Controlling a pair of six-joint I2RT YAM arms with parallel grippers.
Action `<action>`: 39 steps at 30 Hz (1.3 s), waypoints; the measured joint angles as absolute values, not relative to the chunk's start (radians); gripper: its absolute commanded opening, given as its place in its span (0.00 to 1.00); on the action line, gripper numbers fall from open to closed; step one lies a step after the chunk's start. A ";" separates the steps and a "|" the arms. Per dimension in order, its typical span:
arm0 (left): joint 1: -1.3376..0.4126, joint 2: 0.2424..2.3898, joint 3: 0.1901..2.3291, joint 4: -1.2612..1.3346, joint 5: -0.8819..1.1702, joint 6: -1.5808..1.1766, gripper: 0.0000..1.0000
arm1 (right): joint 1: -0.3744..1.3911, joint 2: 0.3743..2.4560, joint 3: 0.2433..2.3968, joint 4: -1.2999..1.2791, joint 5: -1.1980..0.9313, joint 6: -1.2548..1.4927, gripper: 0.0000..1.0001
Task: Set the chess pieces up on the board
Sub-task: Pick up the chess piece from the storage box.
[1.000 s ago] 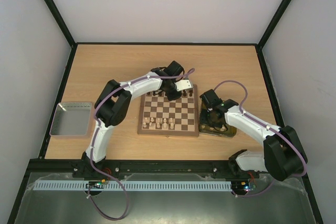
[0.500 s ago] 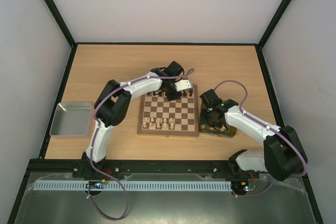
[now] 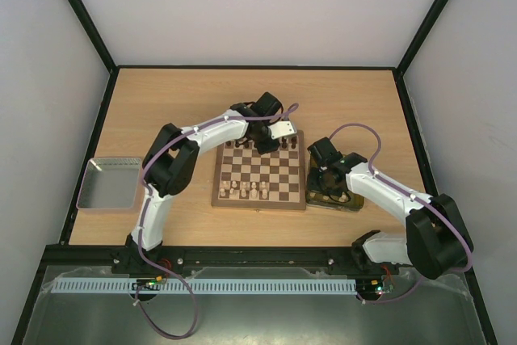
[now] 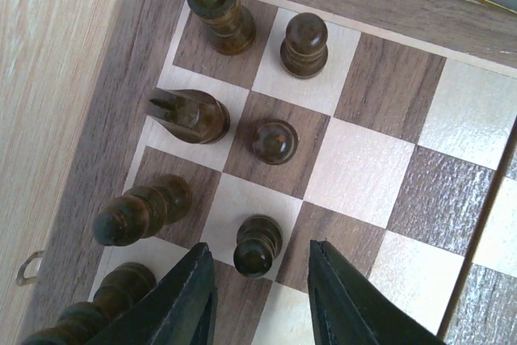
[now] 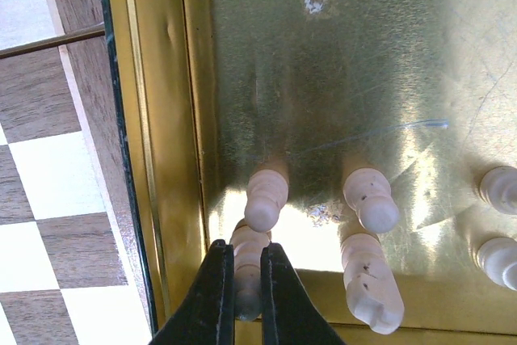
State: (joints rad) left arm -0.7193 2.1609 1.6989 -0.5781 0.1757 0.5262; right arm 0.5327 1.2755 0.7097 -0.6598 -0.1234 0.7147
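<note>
Between the tips of the right pincer [image 5: 247, 280], a cream piece [image 5: 248, 246]

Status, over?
Left end effector open around dark pawn on board. Right end effector shut on cream piece in gold tray. Other cream pieces close by.

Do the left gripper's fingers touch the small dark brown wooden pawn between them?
Apart. The left wrist view shows bare chessboard between the dark brown pawn and each of the fingers.

board [image 4: 359, 171]: smooth matt wood; dark chess pieces [image 4: 275, 141]: satin wood; cream chess pieces [image 5: 371, 199]: matt wood; tray [image 5: 339, 62]: glossy, scuffed gold metal.
</note>
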 measured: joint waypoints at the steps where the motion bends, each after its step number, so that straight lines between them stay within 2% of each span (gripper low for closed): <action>1: -0.719 2.160 1.699 -0.581 0.176 0.526 0.34 | 0.533 1.275 0.710 -0.660 -0.123 0.715 0.02; 10: -0.720 2.149 1.699 -0.597 0.175 0.526 0.34 | 0.533 1.273 0.710 -0.660 -0.123 0.715 0.02; 23: -0.720 2.046 1.699 -0.610 0.163 0.525 0.50 | 0.533 1.264 0.717 -0.685 -0.112 0.714 0.02; 39: -0.645 1.712 1.458 -0.609 0.208 0.522 0.57 | 0.537 1.221 0.919 -0.852 -0.049 0.698 0.02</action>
State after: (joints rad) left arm -0.6445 1.7123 1.4582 -0.6090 0.2085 0.5224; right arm 0.5369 1.2205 0.9192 -0.8516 -0.0486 0.6979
